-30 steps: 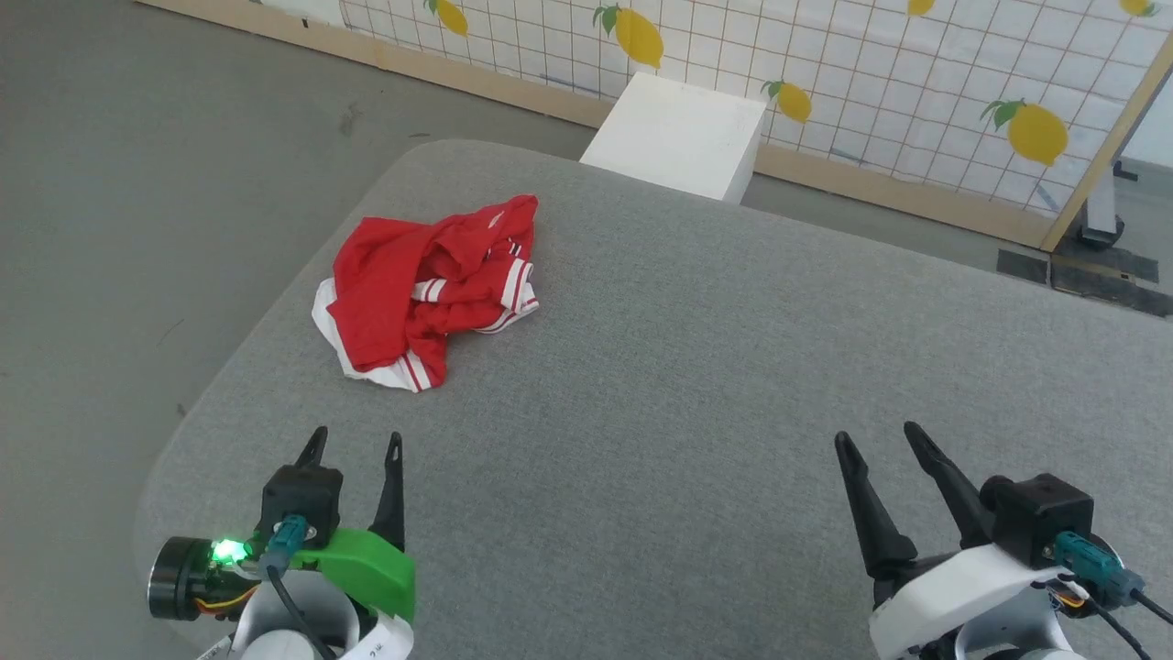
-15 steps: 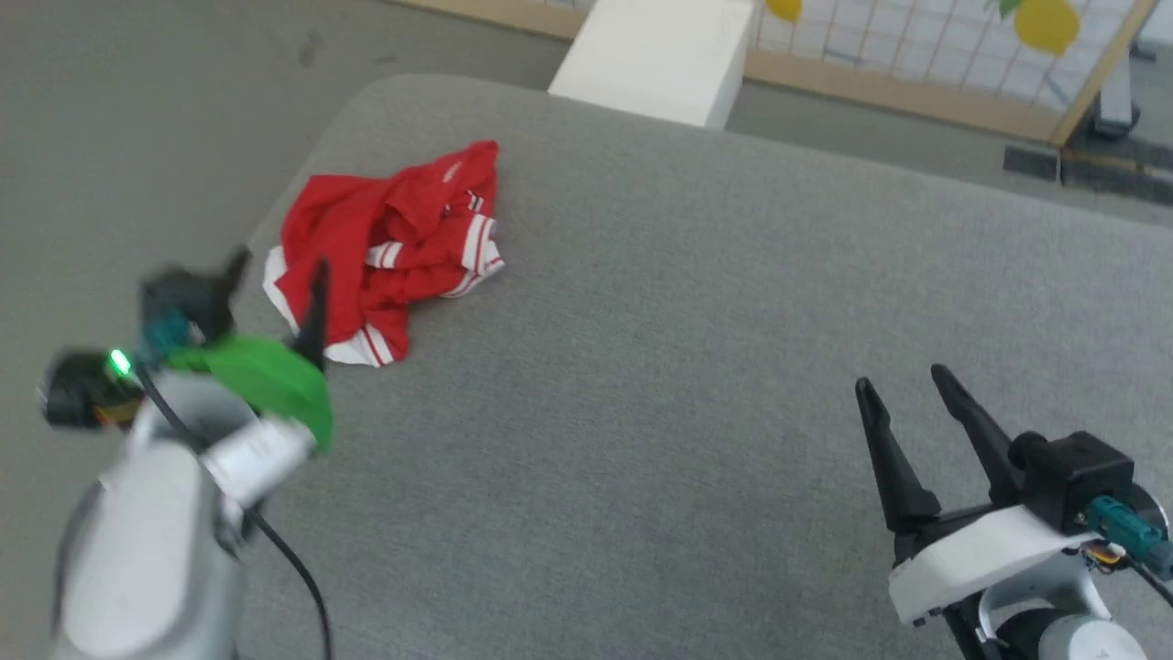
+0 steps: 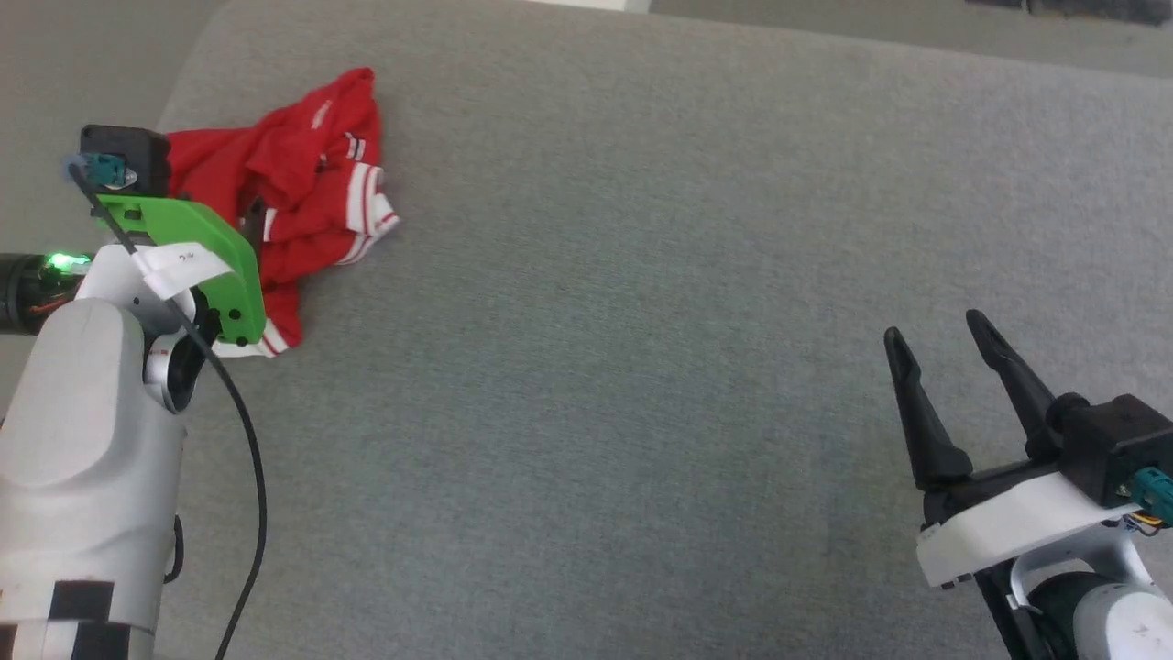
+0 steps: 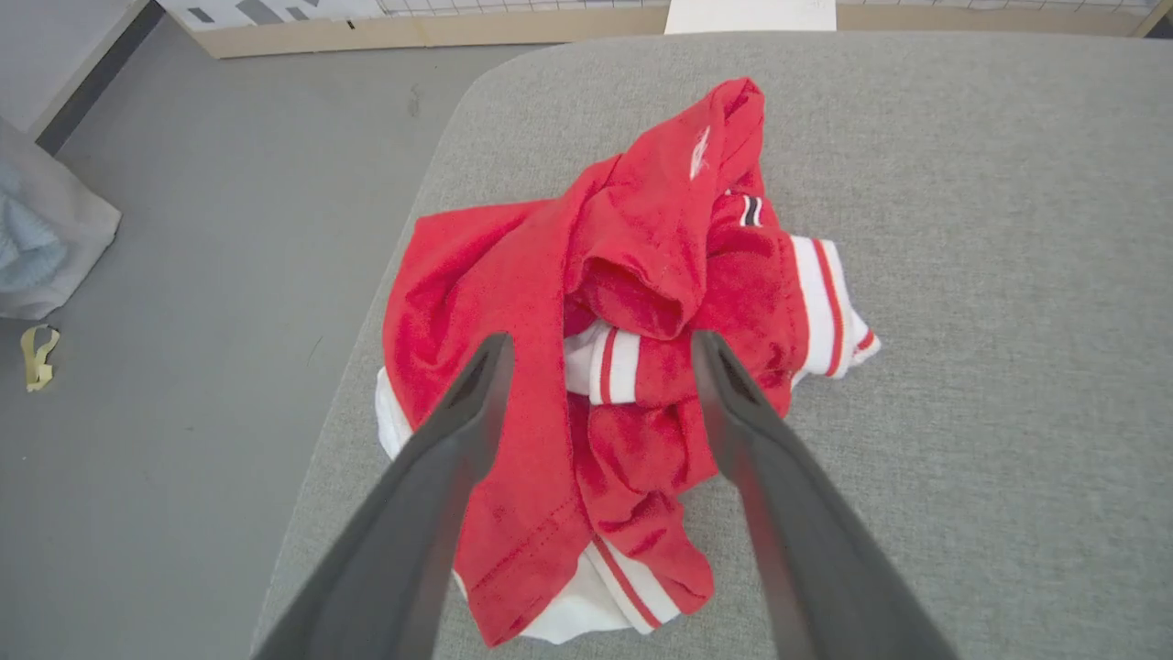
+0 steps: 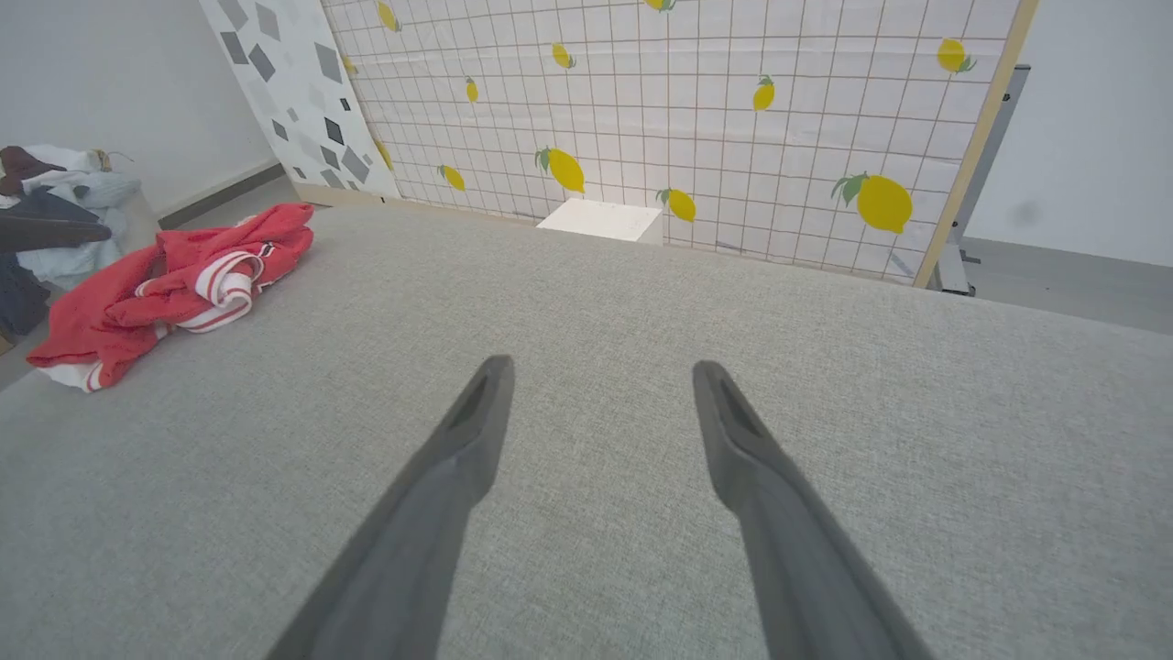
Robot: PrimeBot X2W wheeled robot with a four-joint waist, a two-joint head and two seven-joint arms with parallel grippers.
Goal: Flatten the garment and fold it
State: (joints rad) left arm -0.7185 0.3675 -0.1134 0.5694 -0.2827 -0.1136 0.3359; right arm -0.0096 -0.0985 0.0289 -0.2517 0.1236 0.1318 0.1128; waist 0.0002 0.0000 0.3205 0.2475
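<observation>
Grey fabric tabletop [image 3: 641,275]; garment [image 3: 302,183] crumpled at upper left of head view. Left gripper [image 4: 600,339] spread wide over the heap; right gripper [image 3: 935,325] spread, lower right.

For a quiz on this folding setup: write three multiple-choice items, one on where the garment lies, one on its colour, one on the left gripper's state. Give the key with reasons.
1. Where on the grey table does the garment lie?
A. At its centre.
B. Near its left edge.
C. Near its right edge.

2. What is the garment's main colour?
A. Blue.
B. Green.
C. Red.

3. How does the left gripper stand?
A. Open, fingers spread over the garment.
B. Shut on the garment.
C. Shut on nothing.

Key:
1 B, the head view shows it crumpled by the table's left edge.
2 C, it is red cloth with white striped trim.
3 A, the left wrist view shows the two fingers well apart over the heap.
</observation>
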